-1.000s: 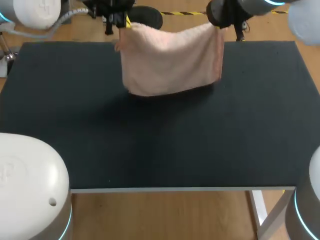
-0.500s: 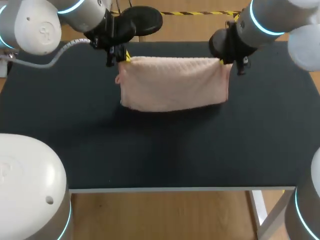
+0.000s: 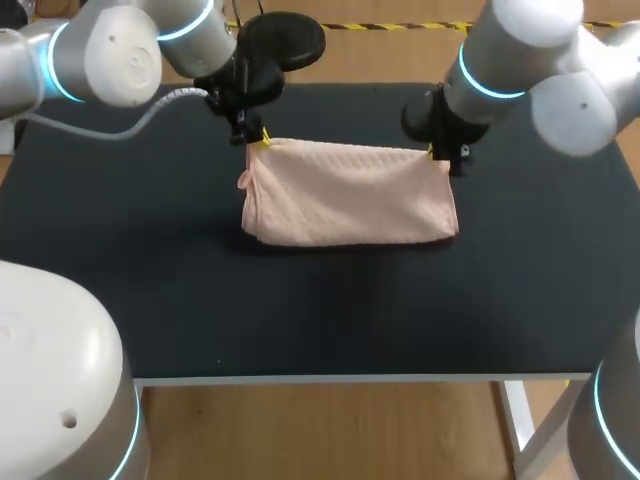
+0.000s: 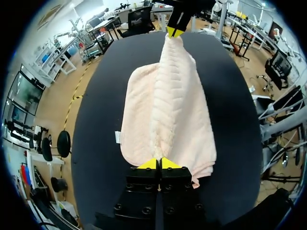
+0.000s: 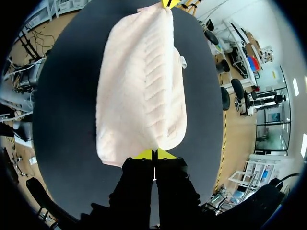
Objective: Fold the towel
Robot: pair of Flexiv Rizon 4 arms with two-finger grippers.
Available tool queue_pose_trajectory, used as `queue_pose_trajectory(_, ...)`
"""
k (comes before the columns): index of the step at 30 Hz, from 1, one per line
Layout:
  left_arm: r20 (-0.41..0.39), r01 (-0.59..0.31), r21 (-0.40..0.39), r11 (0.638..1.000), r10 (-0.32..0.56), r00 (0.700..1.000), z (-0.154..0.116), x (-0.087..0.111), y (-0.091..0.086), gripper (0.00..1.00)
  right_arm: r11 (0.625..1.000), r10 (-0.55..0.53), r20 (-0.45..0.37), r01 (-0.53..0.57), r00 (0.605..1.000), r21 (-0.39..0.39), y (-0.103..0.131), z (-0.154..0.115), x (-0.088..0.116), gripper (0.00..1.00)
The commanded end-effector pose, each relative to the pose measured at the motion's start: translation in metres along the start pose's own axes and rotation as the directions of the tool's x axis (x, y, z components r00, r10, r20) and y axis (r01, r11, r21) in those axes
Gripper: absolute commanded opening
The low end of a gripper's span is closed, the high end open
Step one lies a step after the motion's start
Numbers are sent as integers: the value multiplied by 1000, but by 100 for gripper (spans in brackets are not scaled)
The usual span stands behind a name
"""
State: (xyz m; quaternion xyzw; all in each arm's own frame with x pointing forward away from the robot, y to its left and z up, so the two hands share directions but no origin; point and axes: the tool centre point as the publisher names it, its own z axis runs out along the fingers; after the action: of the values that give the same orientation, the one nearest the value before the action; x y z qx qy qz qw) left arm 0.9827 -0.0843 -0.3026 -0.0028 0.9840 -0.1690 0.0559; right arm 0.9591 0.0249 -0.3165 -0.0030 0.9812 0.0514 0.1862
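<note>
The left gripper [image 3: 262, 141] and the right gripper [image 3: 433, 152] are each clamped on a corner of the pink towel [image 3: 348, 195], whose top edge stretches straight between the two. From the jaws, the cloth drapes down onto the black table [image 3: 330, 310], which surrounds both grippers.

Black matte table [image 3: 320, 320] filling most of the head view, thin pale edge [image 3: 320, 380] along the table's near side, white leg [image 3: 512, 410] under the table's near right corner, evenly lit.
</note>
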Motion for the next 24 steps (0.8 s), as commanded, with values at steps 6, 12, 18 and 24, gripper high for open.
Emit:
queue_pose_trajectory(6, -131, 4, -24, 1000, -7, 991, 62, -52, 1, 0, 999, 1, -27, 1, 1000, 46, 7, 67, -35, 0)
queue_pose_trajectory(12, -140, 2, -20, 1000, -5, 990, 67, -67, 1, 0, 999, 6, -13, -5, 1000, 53, 7, 70, -48, 0)
queue_pose_trajectory(18, -139, 20, -9, 1000, -21, 990, 65, -68, 8, 46, 998, 3, 1, -3, 1000, 67, 6, 66, -53, 100)
queue_pose_trajectory(24, -122, 72, 49, 996, -65, 990, 48, -59, 28, 100, 997, -1, 49, -2, 999, 79, -2, 50, -57, 100)
